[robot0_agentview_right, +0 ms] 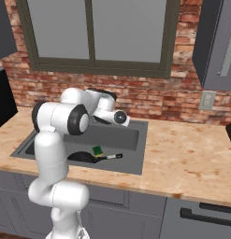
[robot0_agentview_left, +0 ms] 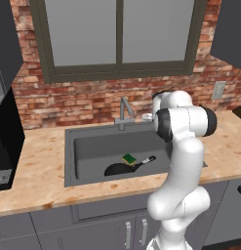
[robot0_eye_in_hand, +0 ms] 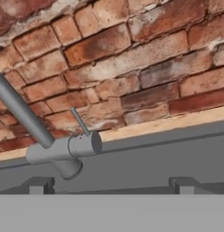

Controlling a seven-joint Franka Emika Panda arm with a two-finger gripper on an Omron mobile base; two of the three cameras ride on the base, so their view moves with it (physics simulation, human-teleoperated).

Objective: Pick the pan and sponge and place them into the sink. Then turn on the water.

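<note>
The black pan (robot0_agentview_left: 117, 169) (robot0_agentview_right: 81, 157) lies on the floor of the dark grey sink (robot0_agentview_left: 69, 156) (robot0_agentview_right: 135, 164), its handle pointing right. The green and yellow sponge (robot0_agentview_left: 129, 158) (robot0_agentview_right: 97, 150) rests at the pan's rim where the handle begins. My gripper (robot0_eye_in_hand: 111, 186) stands open and holds nothing, up at the sink's rear edge. It faces the brick wall. In the hand view the grey faucet (robot0_agentview_left: 123, 111) (robot0_eye_in_hand: 63, 152) is just ahead and to the left, with its thin lever (robot0_eye_in_hand: 79, 120) sticking up. Neither fingertip touches the faucet.
Pale wooden counter (robot0_agentview_left: 39, 166) (robot0_agentview_right: 191, 158) runs on both sides of the sink. A black appliance (robot0_agentview_left: 5, 141) stands at the far left. A window sits above the brick wall, with a wall outlet (robot0_agentview_left: 218, 90) (robot0_agentview_right: 206, 100) to its right.
</note>
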